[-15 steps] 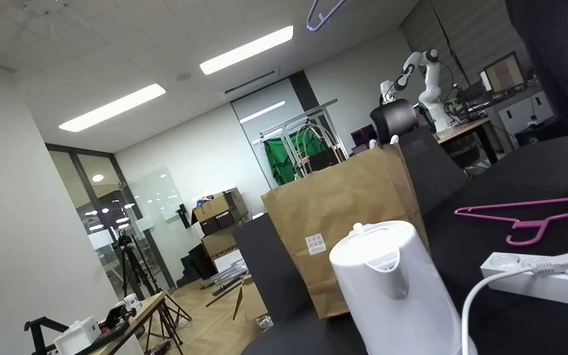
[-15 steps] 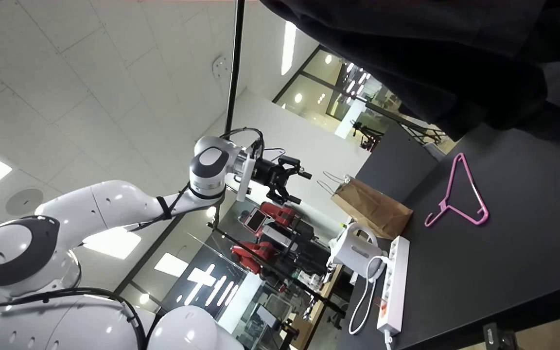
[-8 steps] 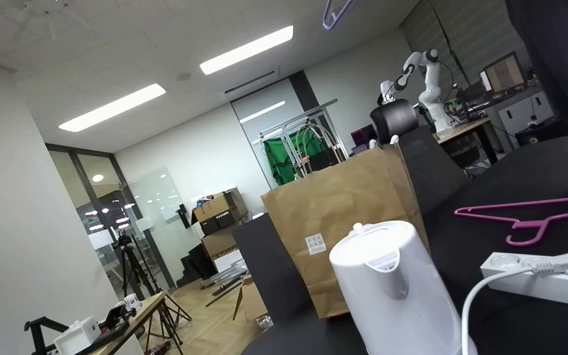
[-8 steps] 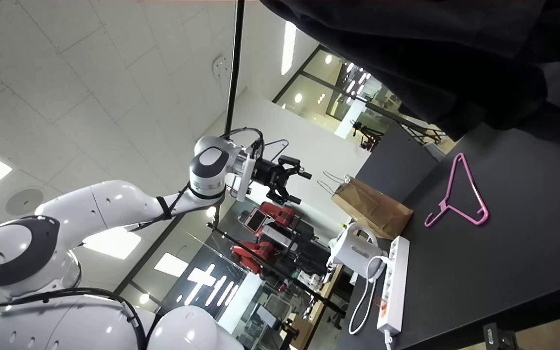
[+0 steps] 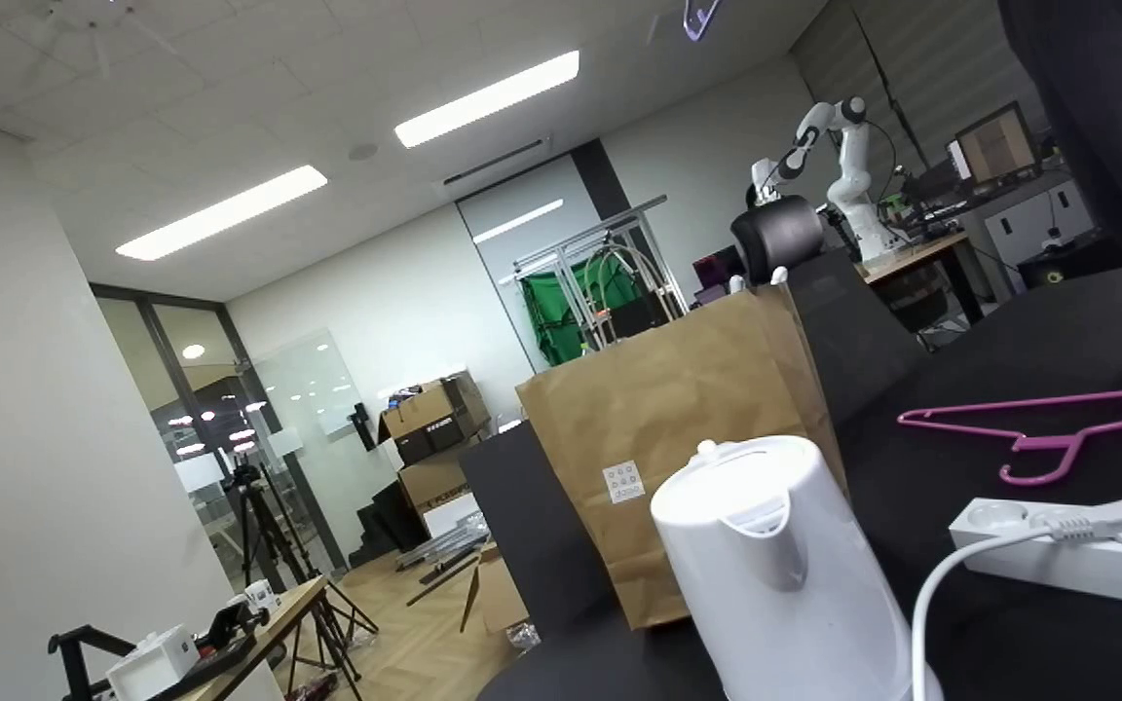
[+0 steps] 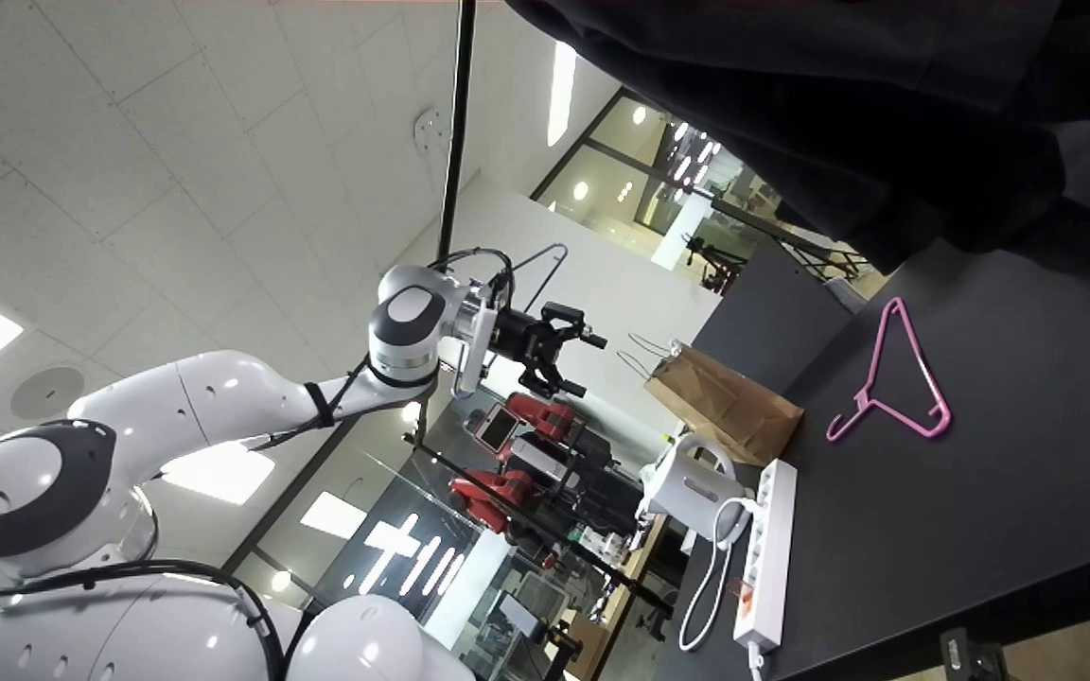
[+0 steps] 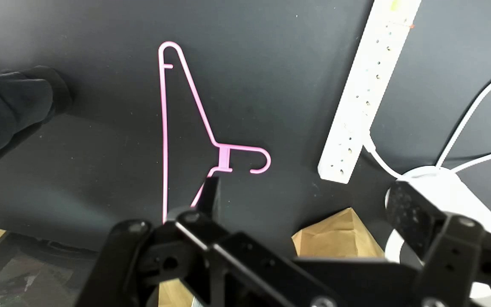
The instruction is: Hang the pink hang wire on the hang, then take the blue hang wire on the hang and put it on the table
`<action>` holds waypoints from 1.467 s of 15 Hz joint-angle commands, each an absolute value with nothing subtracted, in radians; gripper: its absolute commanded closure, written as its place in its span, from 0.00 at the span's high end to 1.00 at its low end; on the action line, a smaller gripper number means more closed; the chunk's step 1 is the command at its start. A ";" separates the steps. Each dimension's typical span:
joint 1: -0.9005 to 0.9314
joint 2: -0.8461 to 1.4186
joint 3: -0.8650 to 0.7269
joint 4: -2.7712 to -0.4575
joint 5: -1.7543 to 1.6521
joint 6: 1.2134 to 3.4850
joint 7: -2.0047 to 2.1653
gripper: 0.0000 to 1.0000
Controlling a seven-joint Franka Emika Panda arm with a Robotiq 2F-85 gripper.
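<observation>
The pink hang wire [image 6: 862, 399] lies flat on the dark table [image 6: 980, 511]. It also shows in an exterior view [image 5: 1048, 443] and in the wrist view [image 7: 224, 157], hook pointing right there. The blue hang wire [image 6: 559, 250] is high up, partly hidden behind my wrist; only its lower tip shows at the top edge of an exterior view [image 5: 693, 36]. Its hook is hidden. My gripper [image 6: 584, 363] is open and empty, well above the table. In the wrist view my gripper [image 7: 307, 198] has its fingers wide apart, the left one overlapping the pink wire in the picture.
A white kettle [image 5: 785, 565], a brown paper bag [image 6: 725, 402] and a white power strip [image 6: 768, 558] with a cord stand near the pink hanger. A person in dark clothes [image 6: 838, 113] is at the table's side. A black pole [image 6: 456, 132] rises behind my wrist.
The blue hang wire has swung or turned: its tip moved right and slightly up in an exterior view, and more of it shows past my wrist. The arm, gripper and pink hang wire have not moved.
</observation>
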State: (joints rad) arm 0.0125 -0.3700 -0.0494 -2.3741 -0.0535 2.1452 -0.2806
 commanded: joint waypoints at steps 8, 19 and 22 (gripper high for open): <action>0.017 -0.509 -0.056 -2.414 -0.053 2.022 -0.303 1.00; -0.015 -0.746 0.013 -2.398 -0.016 1.769 0.013 1.00; -0.029 -0.757 0.041 -2.383 0.009 1.808 0.125 1.00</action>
